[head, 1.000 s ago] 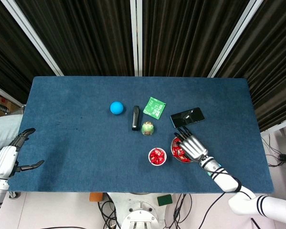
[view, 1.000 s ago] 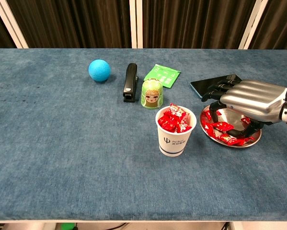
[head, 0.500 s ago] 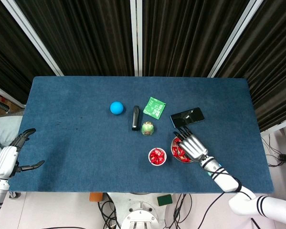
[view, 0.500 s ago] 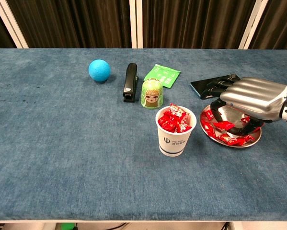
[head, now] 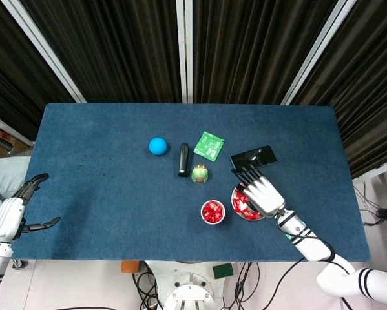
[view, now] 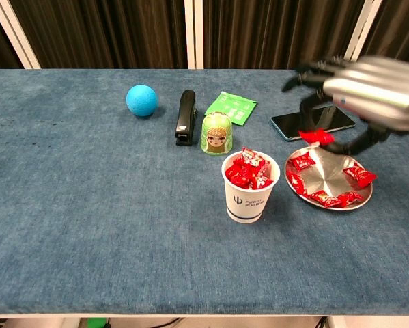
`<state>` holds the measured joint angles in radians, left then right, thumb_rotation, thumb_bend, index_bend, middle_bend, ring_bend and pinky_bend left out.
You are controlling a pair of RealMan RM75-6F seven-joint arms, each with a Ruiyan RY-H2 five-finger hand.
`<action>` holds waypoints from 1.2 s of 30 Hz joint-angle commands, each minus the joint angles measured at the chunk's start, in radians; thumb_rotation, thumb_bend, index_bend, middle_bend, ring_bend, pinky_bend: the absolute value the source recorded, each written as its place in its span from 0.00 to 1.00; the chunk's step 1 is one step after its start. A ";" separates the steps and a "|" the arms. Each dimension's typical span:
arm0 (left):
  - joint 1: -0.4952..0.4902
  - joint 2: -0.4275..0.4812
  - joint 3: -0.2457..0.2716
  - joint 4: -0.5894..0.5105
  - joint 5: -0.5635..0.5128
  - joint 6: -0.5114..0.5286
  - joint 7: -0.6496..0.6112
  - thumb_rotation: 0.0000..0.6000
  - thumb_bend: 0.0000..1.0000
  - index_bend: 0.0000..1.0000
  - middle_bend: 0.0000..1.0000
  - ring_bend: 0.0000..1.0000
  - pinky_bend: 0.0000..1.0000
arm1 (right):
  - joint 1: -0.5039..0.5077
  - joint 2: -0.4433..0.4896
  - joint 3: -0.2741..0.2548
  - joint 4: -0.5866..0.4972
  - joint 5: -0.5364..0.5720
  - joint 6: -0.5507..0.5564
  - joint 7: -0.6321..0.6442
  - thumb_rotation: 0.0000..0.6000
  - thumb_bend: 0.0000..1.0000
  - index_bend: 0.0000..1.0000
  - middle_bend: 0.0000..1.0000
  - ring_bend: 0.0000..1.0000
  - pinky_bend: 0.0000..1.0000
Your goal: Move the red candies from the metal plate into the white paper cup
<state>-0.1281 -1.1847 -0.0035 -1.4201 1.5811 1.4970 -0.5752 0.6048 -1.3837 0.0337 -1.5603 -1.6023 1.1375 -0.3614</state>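
With my right hand raised over the plate, fingers pinching one candy, the cup lies down and toward my left. Left hand idle, open, far off.

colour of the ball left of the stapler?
Blue; the ball shows best in the chest view.

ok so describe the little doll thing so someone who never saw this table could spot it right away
Start at the white paper cup heaped with red candies near the middle of the blue table. Just behind it stands a small green doll, upright, with a painted face. It sits between the black stapler and the green packet, and it is the only thing there with a face.
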 commanded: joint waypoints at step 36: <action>0.006 -0.004 0.002 0.019 0.002 0.009 -0.023 1.00 0.10 0.14 0.11 0.12 0.25 | 0.065 -0.043 -0.002 -0.091 -0.059 -0.095 -0.096 1.00 0.38 0.57 0.10 0.00 0.00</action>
<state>-0.1219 -1.1888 -0.0019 -1.4014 1.5830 1.5060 -0.5985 0.6691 -1.4261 0.0316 -1.6520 -1.6602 1.0417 -0.4577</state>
